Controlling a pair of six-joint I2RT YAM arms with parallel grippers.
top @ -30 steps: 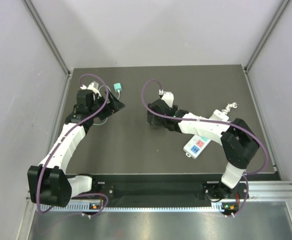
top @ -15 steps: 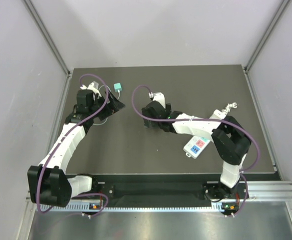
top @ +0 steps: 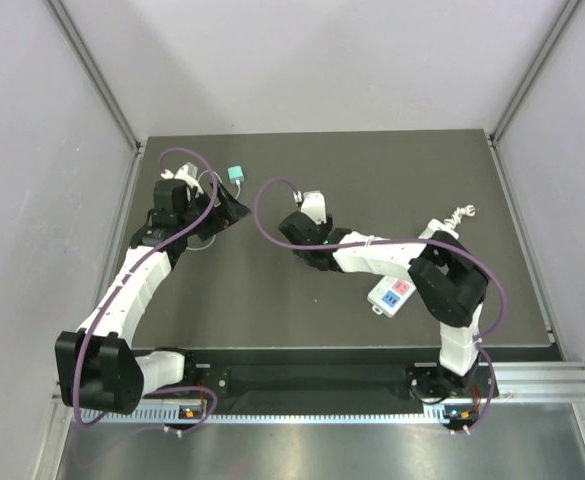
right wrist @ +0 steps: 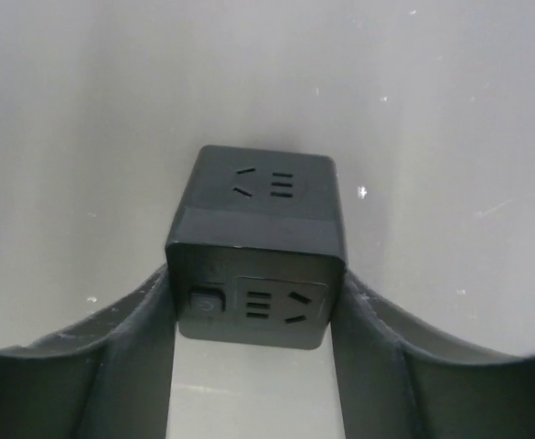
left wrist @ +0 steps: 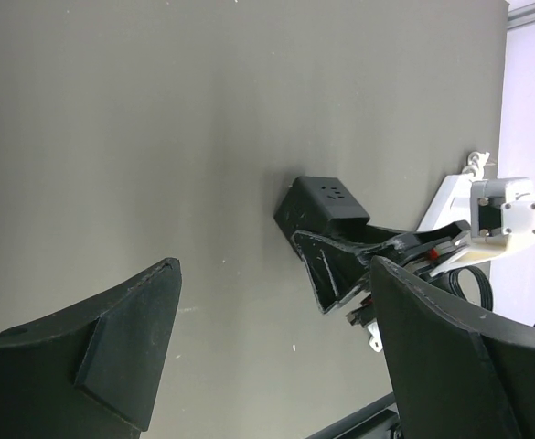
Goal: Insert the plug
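Fingers, right gripper (right wrist: 255,274): closed against both sides of black socket (right wrist: 258,219), which stands on bench (top: 372,170), left of centre. Fingers, left gripper (top: 234,207): wide, empty. Plug (top: 236,175): teal, on bench just beyond left gripper, untouched. Progress: socket apparently secured; plug pickup and insertion outstanding. Obscured: plug pins; plug cropped in left wrist view; socket covered from above.

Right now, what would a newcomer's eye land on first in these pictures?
A black socket cube sits mid-table, the right fingers pressed against both its sides. At the far left a teal plug lies just beyond the open left fingers; a white power strip lies beside the right arm.
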